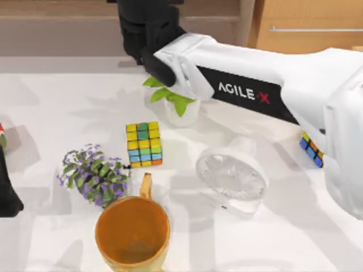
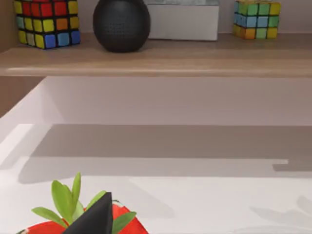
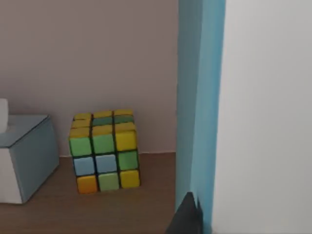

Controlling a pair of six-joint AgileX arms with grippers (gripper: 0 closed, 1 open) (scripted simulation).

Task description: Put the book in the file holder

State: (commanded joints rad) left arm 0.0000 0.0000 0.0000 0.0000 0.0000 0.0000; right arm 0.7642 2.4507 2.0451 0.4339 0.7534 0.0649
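One arm, the right, stretches across the table's rear, its hand (image 3: pixel 187 214) pinching the book (image 3: pixel 243 117) upright.

On the table were counted two puzzle cubes (image 1: pixel 143 145) (image 1: pixel 312 149), two potted plants (image 1: pixel 173 97) (image 1: pixel 93 174), one orange mug (image 1: pixel 132 232), one glass bowl (image 1: pixel 231 175)

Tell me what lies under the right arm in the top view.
A green plant in a white pot and a puzzle cube poke out from under the right arm; the rest beneath is covered.
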